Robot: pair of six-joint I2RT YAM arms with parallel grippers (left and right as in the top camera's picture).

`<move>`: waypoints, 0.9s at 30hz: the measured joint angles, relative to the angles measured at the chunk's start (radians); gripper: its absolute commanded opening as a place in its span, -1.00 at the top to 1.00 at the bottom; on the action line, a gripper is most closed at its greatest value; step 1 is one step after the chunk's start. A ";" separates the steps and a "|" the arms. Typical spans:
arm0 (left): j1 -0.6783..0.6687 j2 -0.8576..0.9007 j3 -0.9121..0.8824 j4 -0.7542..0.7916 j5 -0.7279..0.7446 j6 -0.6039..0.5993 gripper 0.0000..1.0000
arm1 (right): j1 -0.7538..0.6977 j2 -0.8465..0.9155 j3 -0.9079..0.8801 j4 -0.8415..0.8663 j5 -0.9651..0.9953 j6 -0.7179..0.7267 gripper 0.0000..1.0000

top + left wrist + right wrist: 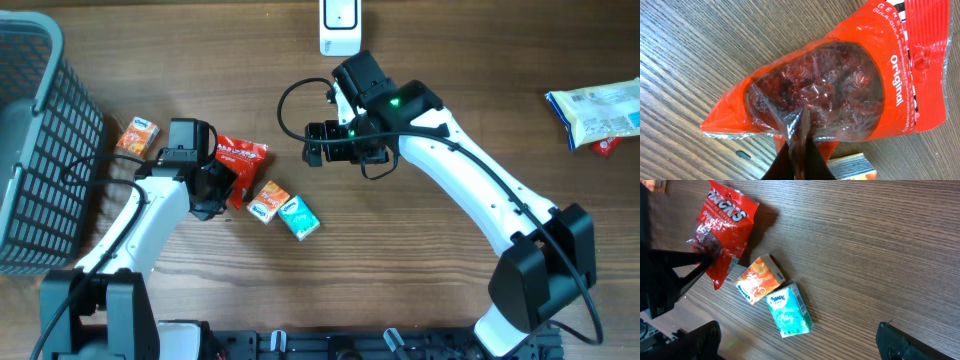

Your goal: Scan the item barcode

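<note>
Bag [240, 158], red, printed "Original" in white, with a clear window; dark red pieces inside, seen through the film. Placed left of centre on table [450, 60], well apart from scanner [340, 28]; lying flat or lifted, not to be told. Clamped near the window's lower edge by left gripper [799, 134], fingers closed together on a pinch of the plastic. Right gripper [312, 143]: jaws spread wide apart, gripping nothing, over the table to the right of the bag and on the near side of the scanner. Scanner: white, at the far edge of the table. Basket [60, 180]: grey, lattice walls, at the left edge; grey floor showing within, contents otherwise not to be made out. Orange box [268, 200]: just beside the bag's lower end. Teal box [299, 217]: just beside the orange box, corner to corner, touching or not unclear. Second orange box [137, 136]: between basket and left gripper, near the basket wall. Packet [598, 112]: white and blue, at the right edge, well apart from all else; small red item [604, 146] at its lower edge, partly tucked under.
</note>
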 measured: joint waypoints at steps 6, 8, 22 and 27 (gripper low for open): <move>0.000 -0.013 0.025 -0.041 0.020 0.064 0.92 | 0.000 0.000 0.000 0.000 0.000 -0.004 -0.99; 0.000 -0.045 0.055 -0.076 0.028 0.077 0.92 | 0.000 0.000 0.000 0.000 0.003 -0.003 -0.99; -0.194 -0.145 0.143 0.119 0.127 -0.026 0.92 | -0.176 0.000 0.000 -0.040 -0.040 -0.031 -0.99; -0.214 -0.100 0.148 0.094 0.097 0.051 0.92 | -0.282 0.000 0.000 -0.040 -0.275 -0.195 -0.99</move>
